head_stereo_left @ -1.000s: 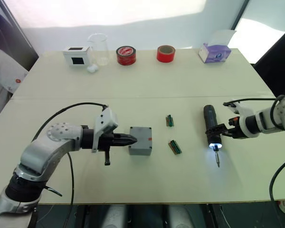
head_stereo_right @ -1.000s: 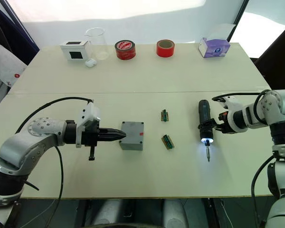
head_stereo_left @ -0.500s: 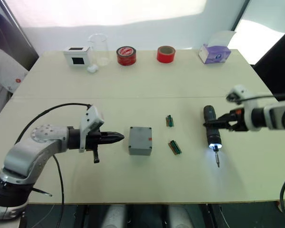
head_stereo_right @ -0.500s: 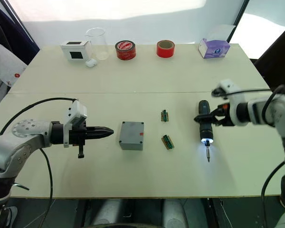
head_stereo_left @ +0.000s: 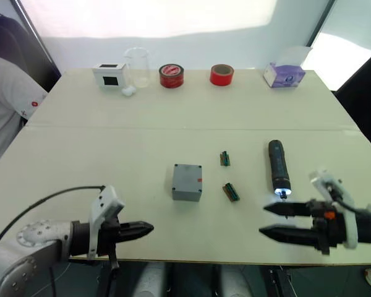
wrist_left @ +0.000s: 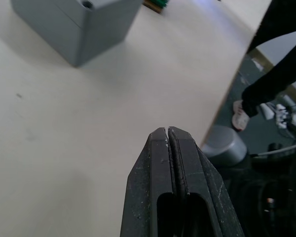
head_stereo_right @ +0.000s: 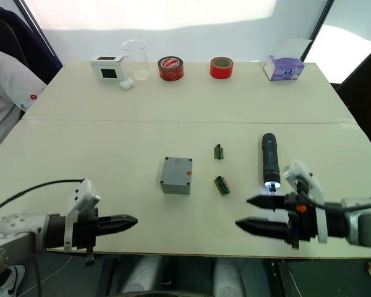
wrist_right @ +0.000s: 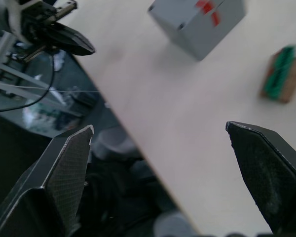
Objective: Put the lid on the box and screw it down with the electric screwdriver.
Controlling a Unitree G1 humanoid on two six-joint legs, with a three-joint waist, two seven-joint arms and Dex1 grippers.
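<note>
From the head camera I see my left gripper [head_stereo_left: 145,229] low at the table's [head_stereo_left: 173,117] near edge, forearm level, fingers pressed together and pointing right. My right gripper [head_stereo_right: 250,213] hovers at the near edge on the right side, forearm level, pointing left with its two fingers spread wide. The grey box [head_stereo_left: 187,182] with its lid on sits mid-table, well apart from both. The electric screwdriver [head_stereo_left: 277,168] lies right of it, tip light glowing, bit toward the near edge.

My left wrist camera shows the pads [wrist_left: 160,163] touching, with nothing between them.

My right wrist camera shows both fingers [wrist_right: 66,173] far apart, empty, the box [wrist_right: 197,22] beyond.
</note>
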